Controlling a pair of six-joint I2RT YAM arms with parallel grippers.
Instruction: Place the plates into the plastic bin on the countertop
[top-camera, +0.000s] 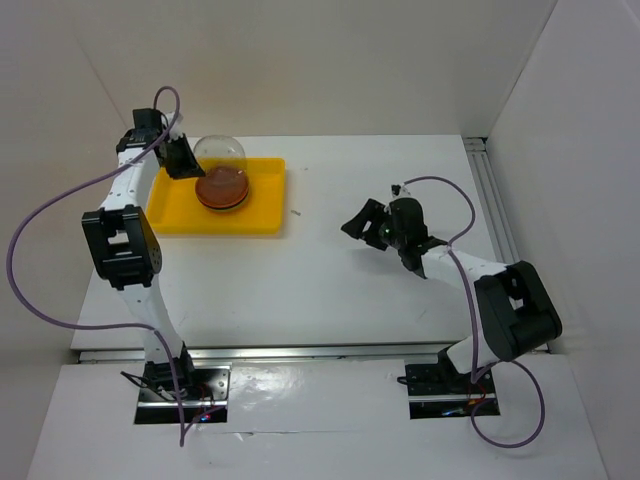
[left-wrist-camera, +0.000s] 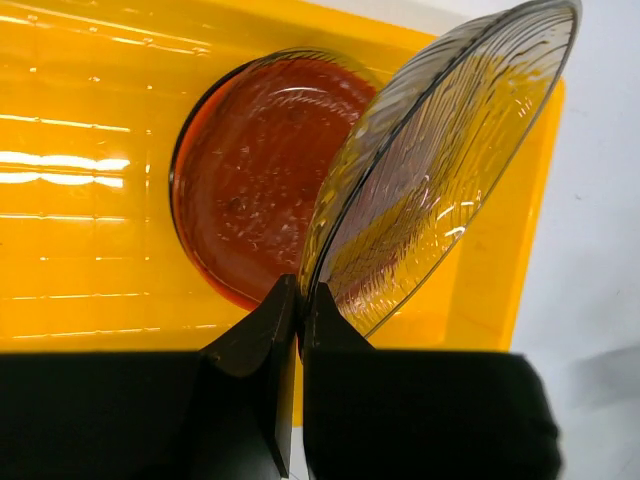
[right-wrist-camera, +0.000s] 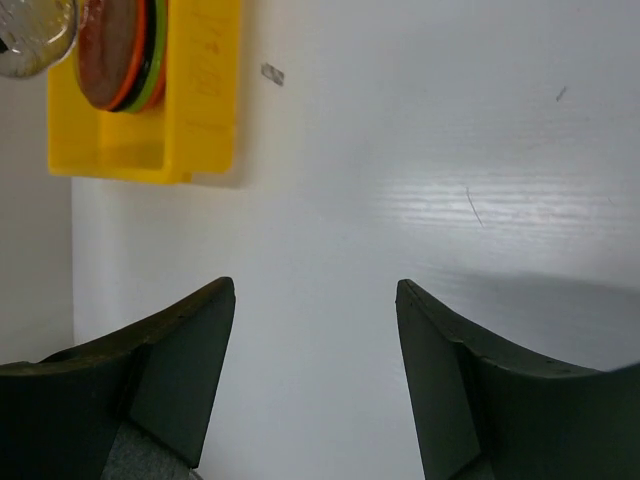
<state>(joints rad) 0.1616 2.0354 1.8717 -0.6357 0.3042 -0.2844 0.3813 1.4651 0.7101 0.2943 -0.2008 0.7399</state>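
a see-through ribbed plate (left-wrist-camera: 440, 170) hangs tilted on edge over the yellow bin (left-wrist-camera: 90, 150), which lies in the upper left of the overhead frame. its lower rim is pinched by the left gripper (left-wrist-camera: 300, 292), whose fingers are clamped on it with only the rim's thickness between them. beside it, at the centre of the left wrist frame, a stack of plates (left-wrist-camera: 250, 180) sits inside the bin. a reddish one is on top, and orange, green and dark rims show under it in the right wrist frame. i cannot tell whether the held plate touches the stack. its upper edge reaches past the bin's wall towards the top right of the left wrist frame.

to do this step well, i judge the plate should be tipped back toward flat and centred over the stack before it goes down, so it nests rather than slides off. the fingers should part only once its underside rests on the top plate, since a smooth dish held by a thin rim could slip or clatter.

the right gripper (right-wrist-camera: 315, 300) hovers over the white counter (top-camera: 330, 290) at centre right of the overhead frame. its fingers are wide apart and hold nothing, well apart from the bin.
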